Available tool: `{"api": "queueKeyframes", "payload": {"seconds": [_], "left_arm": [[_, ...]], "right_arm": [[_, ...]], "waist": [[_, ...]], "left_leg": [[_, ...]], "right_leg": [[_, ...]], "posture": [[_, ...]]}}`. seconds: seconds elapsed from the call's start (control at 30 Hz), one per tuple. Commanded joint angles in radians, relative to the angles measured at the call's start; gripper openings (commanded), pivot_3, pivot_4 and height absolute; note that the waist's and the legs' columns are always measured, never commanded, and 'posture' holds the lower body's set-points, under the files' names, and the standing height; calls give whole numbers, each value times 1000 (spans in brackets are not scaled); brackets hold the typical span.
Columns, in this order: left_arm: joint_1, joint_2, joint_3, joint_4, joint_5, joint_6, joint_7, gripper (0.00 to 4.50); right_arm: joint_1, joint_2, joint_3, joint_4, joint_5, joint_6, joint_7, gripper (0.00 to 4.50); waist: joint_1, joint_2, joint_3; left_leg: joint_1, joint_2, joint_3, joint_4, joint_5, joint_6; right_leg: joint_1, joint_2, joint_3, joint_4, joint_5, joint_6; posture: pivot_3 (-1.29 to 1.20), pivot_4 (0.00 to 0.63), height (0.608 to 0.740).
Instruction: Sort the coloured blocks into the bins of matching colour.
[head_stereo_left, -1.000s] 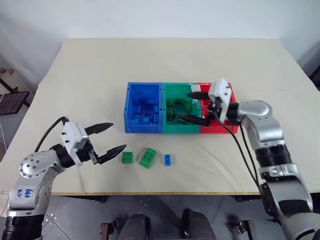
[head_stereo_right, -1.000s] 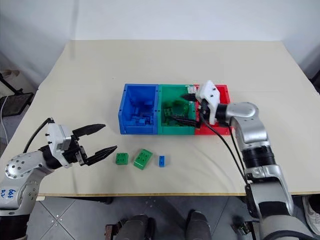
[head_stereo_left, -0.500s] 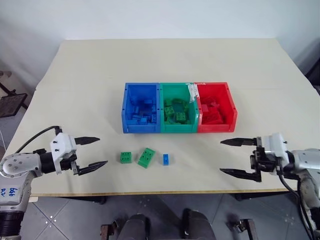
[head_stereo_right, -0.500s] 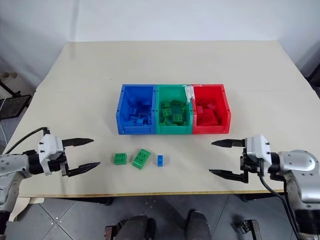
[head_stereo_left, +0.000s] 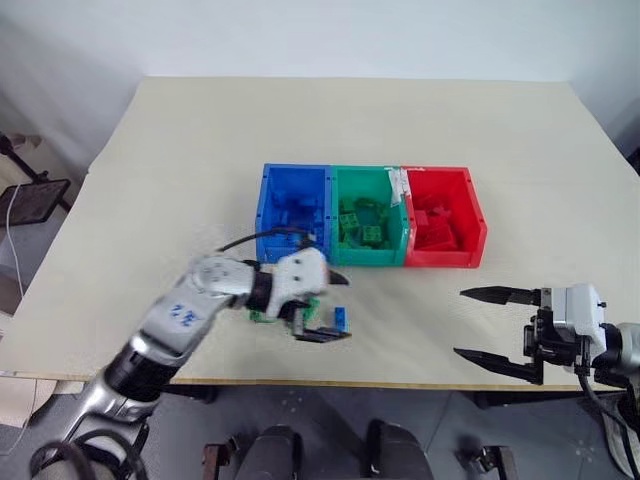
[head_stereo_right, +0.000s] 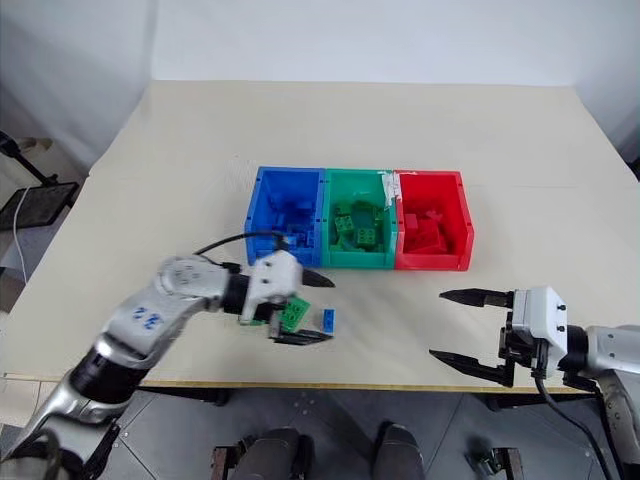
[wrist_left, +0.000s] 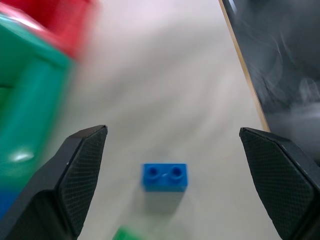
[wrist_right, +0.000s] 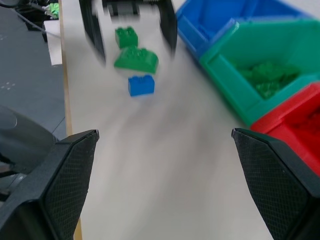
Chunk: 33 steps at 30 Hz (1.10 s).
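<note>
- We take the bins (head_stereo_left: 370, 215) as our landmark: three equal open-topped plastic boxes joined in one row on the table (head_stereo_left: 200, 140), blue on the robot's left, green in the middle, red on the right.
- Each bin holds studded bricks of its own colour; the green ones in the middle bin show their studs most plainly.
- On the rim between the green and red bins we see a small white label (head_stereo_left: 397, 186); whatever is written on it is too small to read.
- In front of the blue and green bins, toward the table's near edge, lie three loose pieces: a small blue block (wrist_left: 165, 177) with two studs, a longer green block (wrist_right: 136, 59) and a small square green block (wrist_right: 126, 36).
- The left gripper (head_stereo_left: 330, 307) hangs just in front of the bins with its fingers spread wide, the blue block lying between them, untouched.
- The right gripper (head_stereo_left: 492, 325) stands in front of and to the right of the red bin, well apart from it, fingers wide and empty.
- Blue handwritten marks (head_stereo_left: 182, 315) sit on the left arm's casing; we cannot read them with certainty.
</note>
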Motion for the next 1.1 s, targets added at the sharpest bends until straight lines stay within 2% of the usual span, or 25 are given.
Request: {"api": "queueKeyframes", "payload": {"seconds": [0.03,0.23,0.43,0.73,1.07,1.1], "left_arm": [[-32,12,-56,10,76,47,4,4500],[-84,18,-114,52,172,79,-2,4500],[-60,-22,-114,42,161,100,-4,4500],[-52,-34,-109,55,173,99,5,4500],[-46,-76,-92,92,172,62,29,1447],[-46,-80,-88,95,168,53,27,1443]], "right_arm": [[27,-8,-37,-53,18,10,-26,4454],[80,-8,-49,-81,9,6,-49,4454],[83,-8,-40,-84,0,0,-74,4454],[72,-14,-26,-77,-5,-1,-81,4454],[69,-8,-18,-70,-19,2,-82,4500],[71,-6,-19,-71,-18,2,-84,4500]], "waist": [[-1,0,0],[13,0,0],[26,0,0],[28,0,0],[29,0,0],[29,0,0]], "left_leg": [[0,1,0,0,0,0],[-2,0,-1,3,0,1],[-4,0,-1,6,-1,2],[-4,0,-1,7,-1,2],[-4,0,-1,8,-1,2],[-4,0,-1,8,-1,2]], "right_leg": [[0,1,0,0,0,0],[0,0,0,-1,0,0],[0,0,0,-1,0,0],[0,0,0,-1,0,0],[0,0,0,-1,0,0],[0,0,0,-1,0,0]], "posture": [[0,150,740],[0,150,740],[0,150,740],[0,150,740],[0,150,740],[0,150,740]]}}
